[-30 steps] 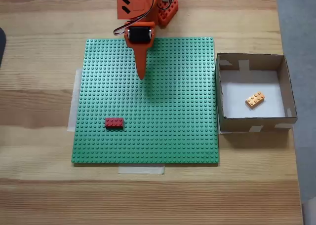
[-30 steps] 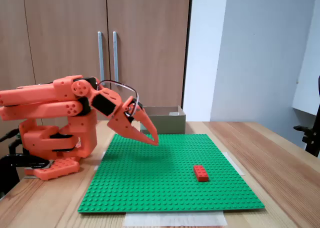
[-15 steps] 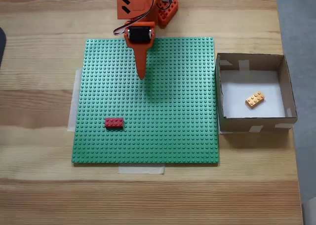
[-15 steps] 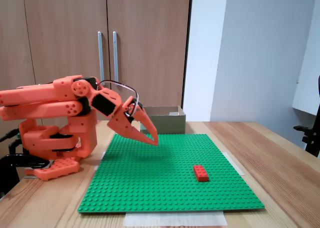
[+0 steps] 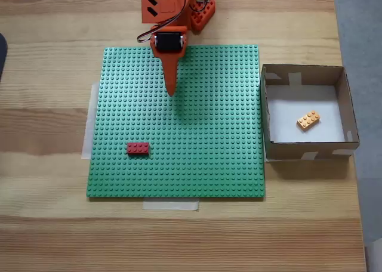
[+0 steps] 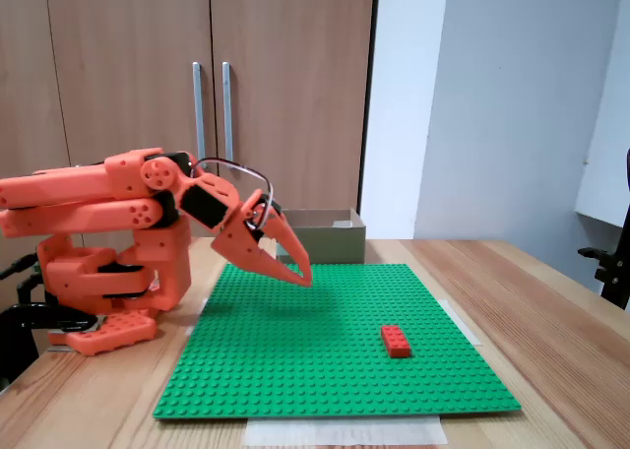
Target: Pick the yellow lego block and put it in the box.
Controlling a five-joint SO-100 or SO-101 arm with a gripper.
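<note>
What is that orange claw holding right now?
Nothing. The gripper is shut and empty above the green baseplate; the yellow lego block lies in the box.

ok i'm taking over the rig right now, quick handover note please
Gripper: shut and empty, hanging above the green baseplate, arm folded back near its base.
Yellow block: lying flat on the white bottom of the box, right of the baseplate in the top-down fixed view.
Red brick: on the baseplate, untouched.
Done: yellow block is in the box.
Left: nothing that I can see.
</note>
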